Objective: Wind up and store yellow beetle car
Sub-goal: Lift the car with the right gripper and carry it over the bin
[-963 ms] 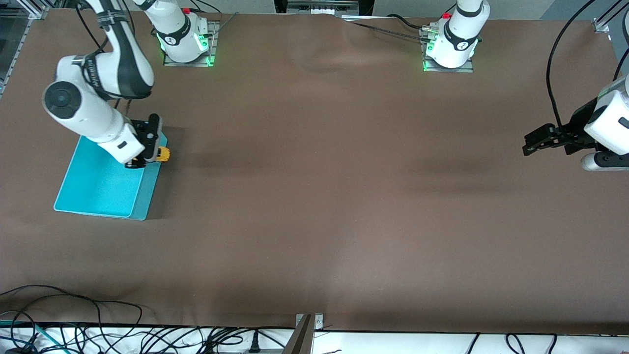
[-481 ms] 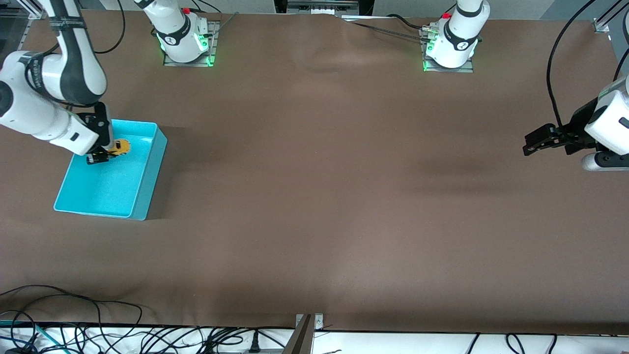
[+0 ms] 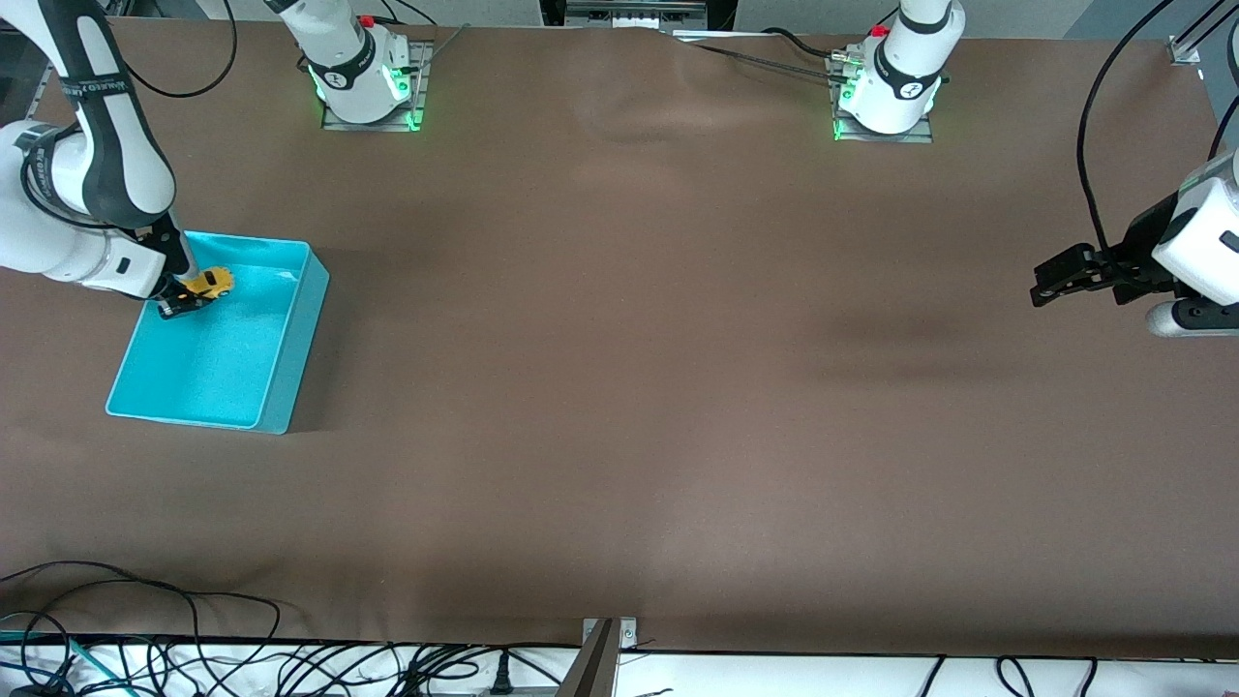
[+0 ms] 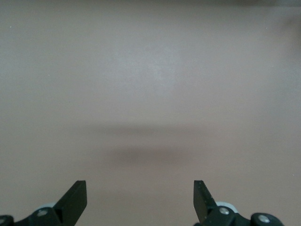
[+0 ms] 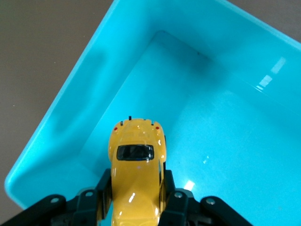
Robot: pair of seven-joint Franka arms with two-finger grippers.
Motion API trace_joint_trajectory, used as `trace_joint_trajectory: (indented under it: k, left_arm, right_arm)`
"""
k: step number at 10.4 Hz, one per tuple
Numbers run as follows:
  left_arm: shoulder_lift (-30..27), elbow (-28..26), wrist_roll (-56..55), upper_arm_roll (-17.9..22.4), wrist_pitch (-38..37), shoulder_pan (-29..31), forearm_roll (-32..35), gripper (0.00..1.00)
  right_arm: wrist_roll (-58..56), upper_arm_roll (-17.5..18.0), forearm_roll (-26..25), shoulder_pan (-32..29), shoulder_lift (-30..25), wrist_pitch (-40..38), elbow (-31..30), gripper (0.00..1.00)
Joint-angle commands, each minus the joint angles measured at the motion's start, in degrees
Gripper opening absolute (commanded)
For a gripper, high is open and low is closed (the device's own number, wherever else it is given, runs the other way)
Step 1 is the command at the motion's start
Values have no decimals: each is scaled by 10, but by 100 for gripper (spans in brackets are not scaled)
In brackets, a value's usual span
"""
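My right claw (image 3: pixel 184 298) is clenched on the yellow beetle car (image 3: pixel 210 282), and I've got it hanging over the turquoise bin (image 3: pixel 290 339), above the bin's corner that lies farthest from the front camera toward the right arm's end of the bench (image 3: pixel 619 387). From the right wrist view the car (image 5: pixel 136 174) sits square between my fingers (image 5: pixel 171 200), roof up, its dark window plain to see, small red dots at the end that points away from my claw (image 5: pixel 136 207). Below it the bin (image 5: pixel 70 113) shows its sloped wall and glossy floor with a few bright reflections; whether the car's wheels touch that floor, I cannot tell. The bin itself stands near the bench edge at the right arm's end, nearer the front camera than my right arm's base. Over at the left arm's end, my left claw (image 3: pixel 1045 281) waits in the air above bare brown bench, released, holding nothing; the left wrist view shows its two dark fingertips (image 4: pixel 75 197) spread wide apart over the plain bench surface (image 4: pixel 150 94) with a faint shadow under them.
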Motion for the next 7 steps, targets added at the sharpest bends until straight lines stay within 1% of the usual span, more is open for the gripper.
trace_joint_trajectory:
  k: [1,3,5,7]
  left_arm:
    - [-2,2,14,0,1,4,-13,100]
    - [-2,2,14,0,1,4,-13,100]
    - [-2,2,14,0,1,4,-13,100]
    - [-2,2,14,0,1,4,-13,100]
  right_arm:
    - [-35,22,-9,-27,-11,47,-49,0]
    - [-61,22,-9,-35,10,87,-53,0]
    - [-93,22,-9,-57,46,141,-53,0]
    - [-94,22,-10,-58,48,147,-54,0]
